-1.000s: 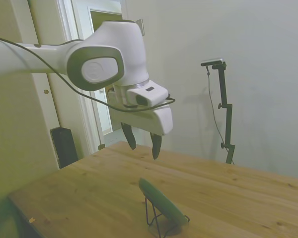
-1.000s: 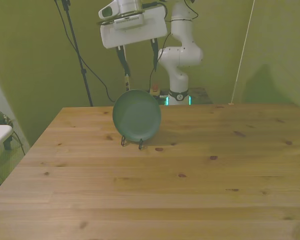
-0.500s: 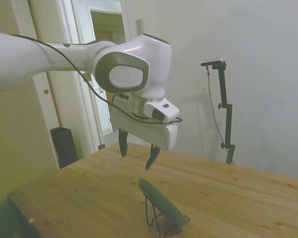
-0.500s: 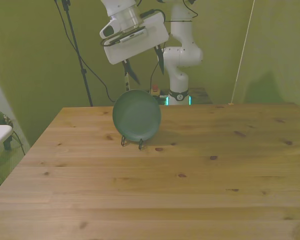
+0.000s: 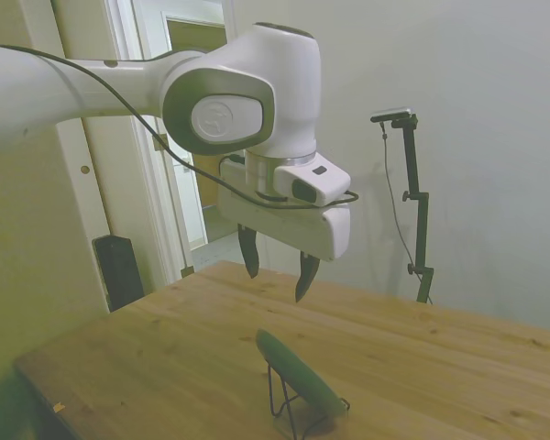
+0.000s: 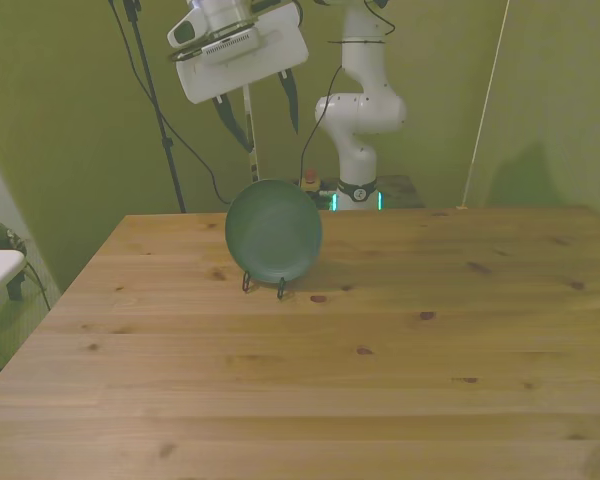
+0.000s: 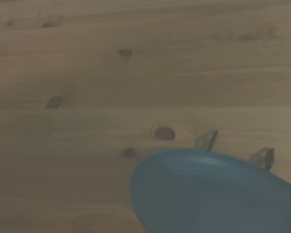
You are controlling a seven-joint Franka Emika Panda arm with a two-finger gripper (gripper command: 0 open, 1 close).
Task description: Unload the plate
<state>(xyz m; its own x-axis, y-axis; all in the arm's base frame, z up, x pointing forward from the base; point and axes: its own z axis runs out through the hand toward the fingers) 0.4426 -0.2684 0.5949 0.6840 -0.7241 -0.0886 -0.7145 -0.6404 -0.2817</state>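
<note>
Green plate (image 6: 273,231) tilted in wire rack (image 5: 293,408); gripper (image 6: 258,110) spread, empty, well above rim.

green plate (image 6: 273,232), tilted on wire rack (image 5: 291,403)
</note>
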